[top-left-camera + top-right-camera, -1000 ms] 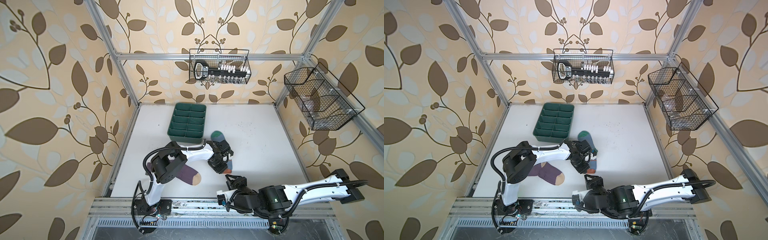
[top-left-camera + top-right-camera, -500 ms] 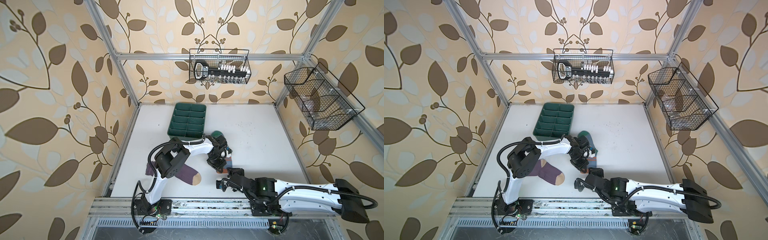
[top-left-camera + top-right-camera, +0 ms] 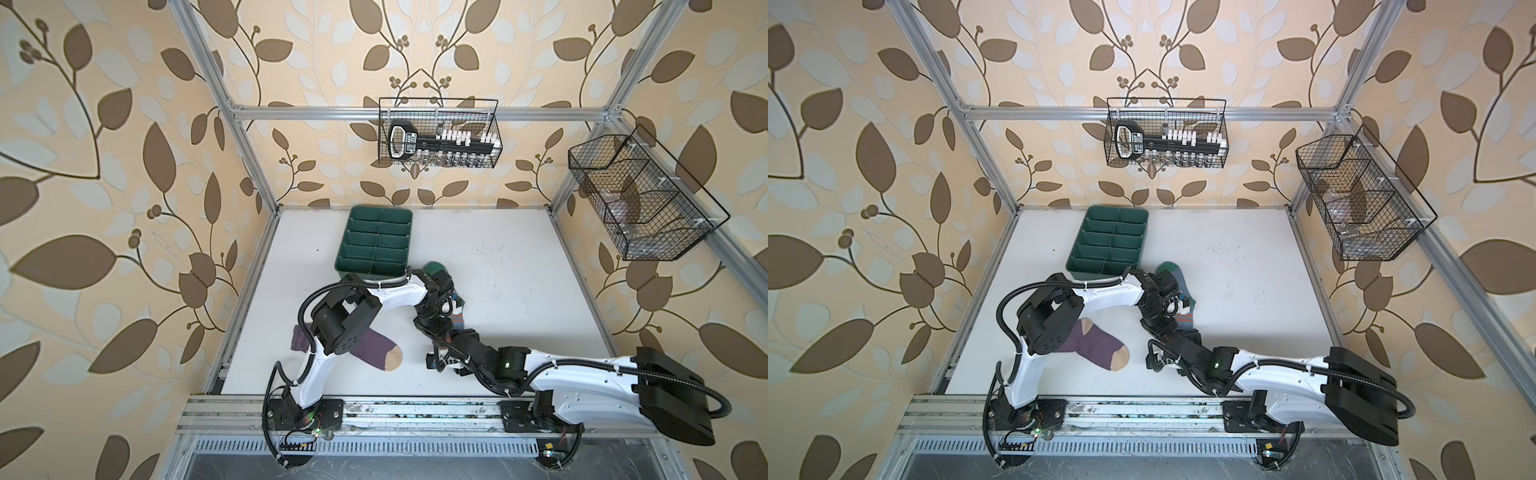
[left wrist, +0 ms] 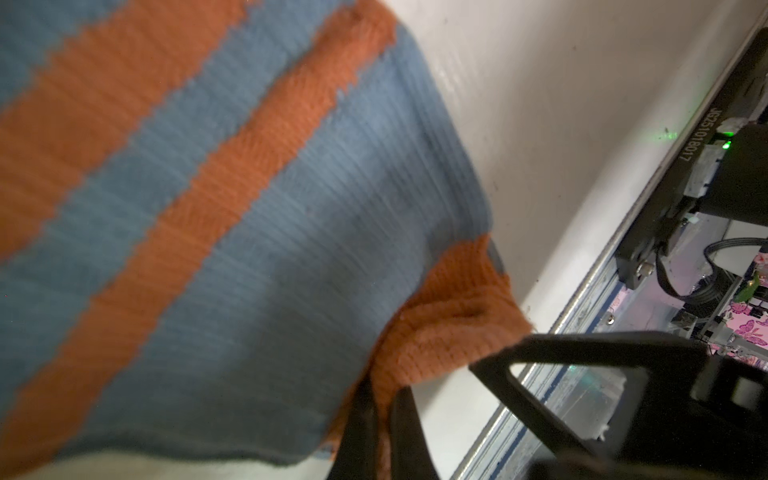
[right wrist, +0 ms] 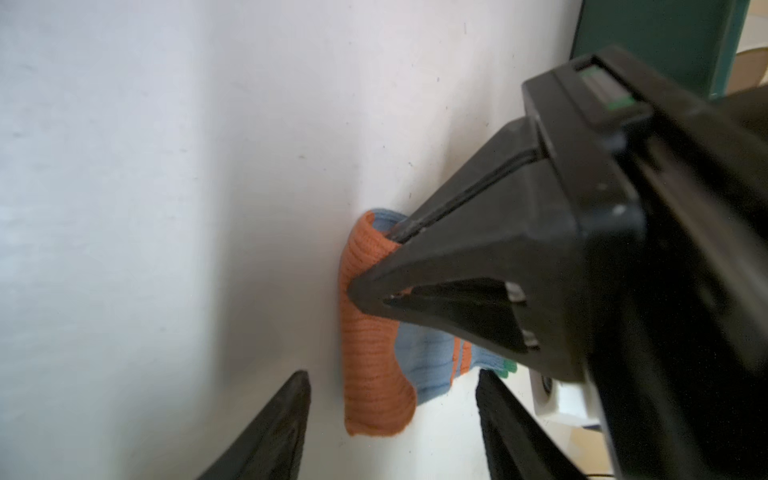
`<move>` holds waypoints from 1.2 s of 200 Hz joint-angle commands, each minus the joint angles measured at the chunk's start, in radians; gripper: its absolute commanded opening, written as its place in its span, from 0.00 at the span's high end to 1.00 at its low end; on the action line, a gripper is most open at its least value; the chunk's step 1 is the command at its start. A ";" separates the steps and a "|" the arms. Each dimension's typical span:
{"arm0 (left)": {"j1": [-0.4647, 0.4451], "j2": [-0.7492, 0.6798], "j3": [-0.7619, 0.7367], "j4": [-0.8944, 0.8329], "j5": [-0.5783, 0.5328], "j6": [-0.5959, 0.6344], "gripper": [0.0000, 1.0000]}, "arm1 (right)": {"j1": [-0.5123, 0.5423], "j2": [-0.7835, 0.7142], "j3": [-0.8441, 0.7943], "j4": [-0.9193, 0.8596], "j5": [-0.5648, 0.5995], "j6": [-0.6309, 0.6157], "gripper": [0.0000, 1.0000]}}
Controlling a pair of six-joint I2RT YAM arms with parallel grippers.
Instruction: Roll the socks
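Because the ribbed grey-blue sock (image 4: 249, 249) looks soft, light and floppy, its thicker orange cuff (image 5: 370, 374) seems the surest hold: the left gripper (image 5: 374, 270) is pinched tight on it, while the right gripper (image 5: 395, 415) has its jaws parted and empty either side of the cuff's free end.

Tally: 7 items, 4 kinds.
Socks x2: purple ribbed fabric sock w/ tan toe (image 3: 376, 353), near-left of dark green rectangular plastic divider tray (image 3: 370, 269); grey-blue ribbed fabric sock w/ orange stripes (image 3: 1186, 316), at tray's near-right corner. Tray x1. Black wire baskets x2: back-wall basket (image 3: 440, 137) behind tray, side-wall basket (image 3: 636, 199) far right of it. White-and-black robot arms x2: left arm (image 3: 395, 293), right arm (image 3: 582, 372), both nearer than tray.
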 commanded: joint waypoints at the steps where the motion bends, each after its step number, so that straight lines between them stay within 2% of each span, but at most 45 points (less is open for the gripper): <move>1: 0.009 0.084 -0.052 -0.164 -0.158 -0.009 1.00 | -0.015 0.047 -0.007 0.059 -0.032 -0.034 0.37; 22: 0.009 0.077 -0.043 -0.166 -0.157 -0.009 1.00 | -0.019 0.047 -0.030 0.065 -0.030 -0.044 0.42; 69: 0.005 0.039 -0.061 -0.163 -0.176 -0.012 1.00 | -0.059 0.013 -0.094 0.071 -0.098 -0.056 0.62; 89: 0.005 0.032 -0.058 -0.162 -0.176 -0.015 1.00 | -0.074 0.031 -0.090 0.066 -0.113 -0.053 0.67; 121: 0.003 0.024 -0.054 -0.162 -0.179 -0.022 0.98 | -0.066 0.084 -0.066 0.024 -0.148 -0.056 0.88; 140: 0.003 0.006 -0.055 -0.152 -0.186 -0.029 0.91 | -0.026 0.108 -0.063 -0.016 -0.161 -0.055 1.00; 167: 0.005 -0.041 -0.068 -0.128 -0.173 -0.039 0.80 | -0.004 0.102 -0.064 -0.054 -0.190 -0.036 1.00; 186: 0.006 -0.096 -0.094 -0.106 -0.179 -0.053 0.68 | -0.005 0.087 -0.051 -0.097 -0.206 -0.019 1.00; 202: 0.009 -0.176 -0.134 -0.067 -0.271 -0.102 0.57 | -0.008 0.078 -0.035 -0.143 -0.233 -0.004 1.00; 216: 0.018 -0.277 -0.174 -0.016 -0.328 -0.136 0.53 | -0.012 0.075 -0.001 -0.218 -0.280 0.019 1.00; 240: 0.044 -0.477 -0.225 0.059 -0.494 -0.176 0.51 | -0.010 0.062 0.021 -0.288 -0.339 0.047 1.00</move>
